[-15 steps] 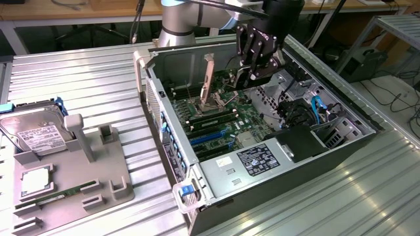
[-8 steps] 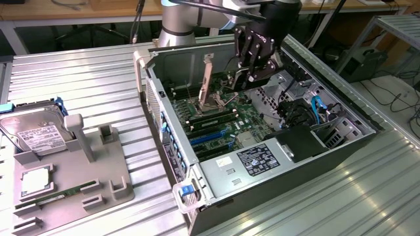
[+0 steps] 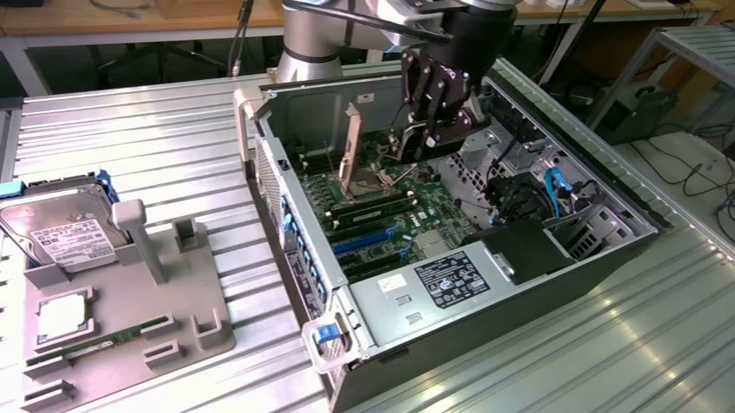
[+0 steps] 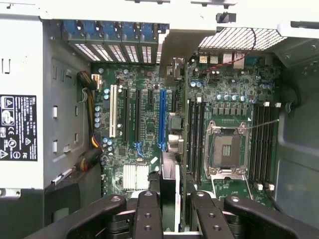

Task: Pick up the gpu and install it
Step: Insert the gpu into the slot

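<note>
At the exterior view's left, a grey plastic holder tray (image 3: 172, 292) carries a boxy silver hard drive (image 3: 64, 228) and a slim green memory stick (image 3: 103, 344). At centre frame, the open black computer case (image 3: 494, 344) exposes its green motherboard (image 3: 436, 215). Reaching in from the upper centre, the black gripper (image 3: 436, 136) hangs inside the case. Its fingers (image 4: 148, 214) are clamped narrowly on the thin dark gpu card (image 4: 168, 189), held edge-on above the slots.

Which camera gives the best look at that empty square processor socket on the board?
The wrist view: it looks straight down on the processor socket, so its whole metal frame and square opening show. The exterior view catches the socket at a slant, close beside the hand.
</note>
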Controlling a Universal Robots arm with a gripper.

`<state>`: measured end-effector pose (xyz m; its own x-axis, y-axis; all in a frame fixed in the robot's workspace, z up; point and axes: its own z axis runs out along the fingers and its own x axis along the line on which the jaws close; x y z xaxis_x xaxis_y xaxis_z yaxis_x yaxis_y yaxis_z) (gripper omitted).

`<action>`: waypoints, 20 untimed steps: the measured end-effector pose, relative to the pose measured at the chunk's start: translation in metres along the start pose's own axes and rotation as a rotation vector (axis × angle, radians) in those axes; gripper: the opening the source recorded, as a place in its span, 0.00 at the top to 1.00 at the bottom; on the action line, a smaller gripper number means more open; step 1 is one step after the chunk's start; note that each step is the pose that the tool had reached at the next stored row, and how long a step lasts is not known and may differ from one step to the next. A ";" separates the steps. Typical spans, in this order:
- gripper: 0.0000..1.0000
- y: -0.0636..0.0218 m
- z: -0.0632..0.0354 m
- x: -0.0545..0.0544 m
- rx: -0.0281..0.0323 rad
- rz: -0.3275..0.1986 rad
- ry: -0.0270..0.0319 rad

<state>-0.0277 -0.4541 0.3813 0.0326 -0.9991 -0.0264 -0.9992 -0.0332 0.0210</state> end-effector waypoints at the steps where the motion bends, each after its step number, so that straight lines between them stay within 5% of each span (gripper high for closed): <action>1: 0.72 0.0002 0.0008 0.000 0.0002 0.003 -0.0002; 5: 0.72 0.0007 0.0049 0.000 0.0003 0.005 -0.0014; 11: 0.72 0.0010 0.0080 0.000 0.0014 0.016 -0.0246; 20: 0.72 0.0018 0.0179 0.004 0.0026 0.017 -0.0243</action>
<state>-0.0298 -0.4575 0.3633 0.0149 -0.9986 -0.0503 -0.9997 -0.0159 0.0191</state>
